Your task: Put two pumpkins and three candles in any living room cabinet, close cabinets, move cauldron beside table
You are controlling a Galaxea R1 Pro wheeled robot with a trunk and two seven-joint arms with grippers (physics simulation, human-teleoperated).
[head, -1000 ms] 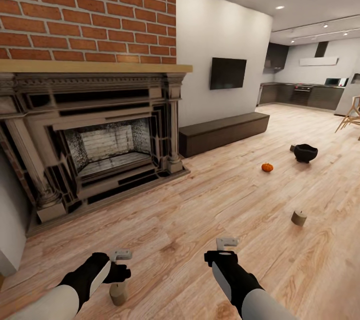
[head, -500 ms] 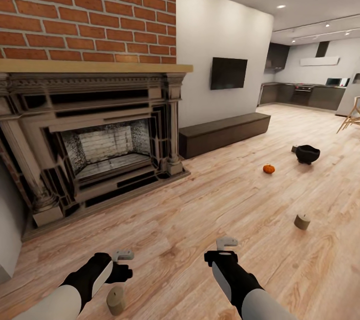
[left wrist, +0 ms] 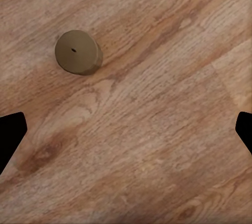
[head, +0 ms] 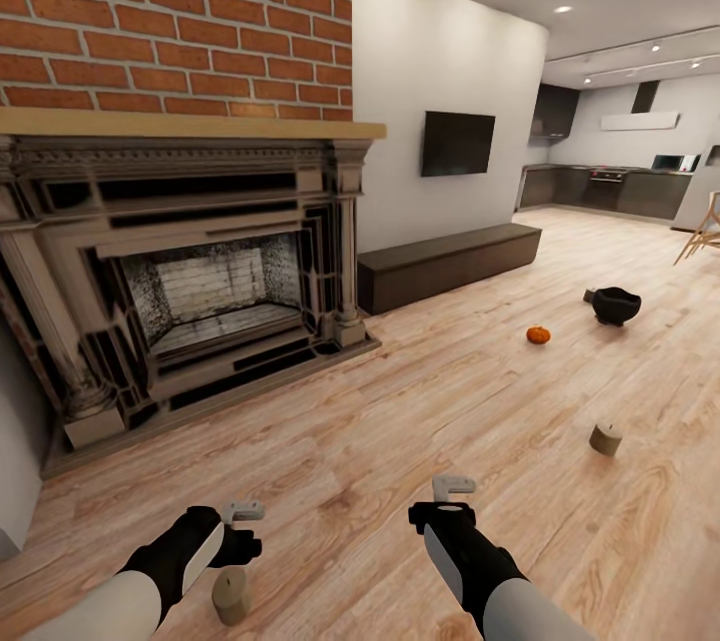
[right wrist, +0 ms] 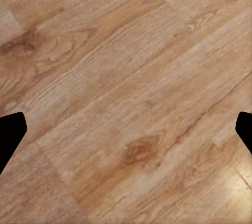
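Plank floor (head: 400,441), candle (head: 231,594) in full view — left gripper (head: 243,513)

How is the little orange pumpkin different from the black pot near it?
The pumpkin is orange and ribbed; the cauldron is glossy black. The pumpkin is smaller and closed, with a stem on top; the cauldron is bigger, with a wide open mouth. Both are round and sit upright on the wood floor.

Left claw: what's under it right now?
Below the left claw a candle stands upright on the plank floor, not between the fingers. Its underside is hidden.
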